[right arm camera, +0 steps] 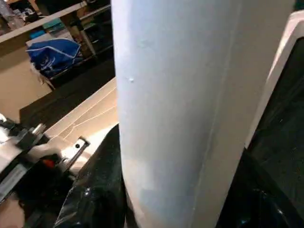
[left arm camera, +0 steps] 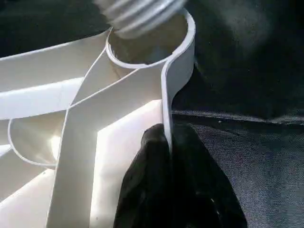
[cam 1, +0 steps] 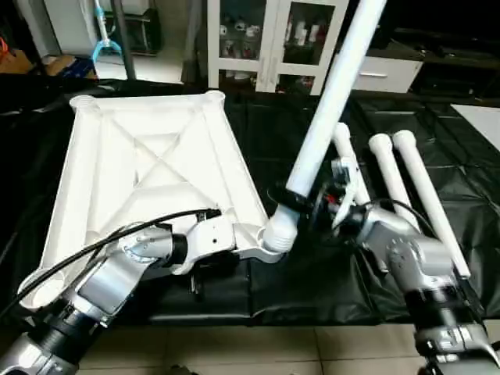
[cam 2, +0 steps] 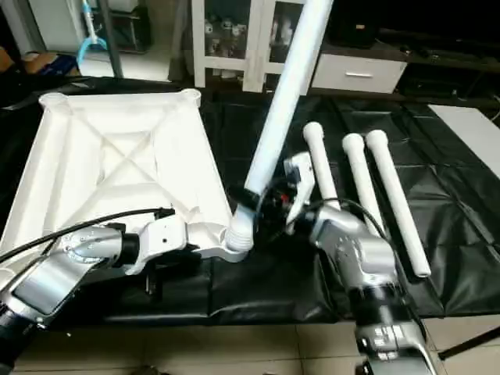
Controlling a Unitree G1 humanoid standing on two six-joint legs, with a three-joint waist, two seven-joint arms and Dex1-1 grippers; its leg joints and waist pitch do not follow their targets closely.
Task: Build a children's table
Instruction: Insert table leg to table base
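- Left gripper (cam 1: 234,238): black fingers (left arm camera: 156,190) pinched together on the near rim of the tabletop (cam 1: 148,156), just beside the near right corner socket (left arm camera: 149,45).
- Right gripper (cam 1: 301,205): clamped around the raised leg (cam 1: 332,101), low on its shaft.
- Leg's threaded end meets the socket mouth; its long axis leans up and away to the right, so seating likely calls for righting it.
- Three spare legs (cam 1: 406,187) lie farther right on the black cloth (cam 1: 273,141).

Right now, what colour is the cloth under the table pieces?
Black, a crinkly black sheet; the left eye view shows it best.
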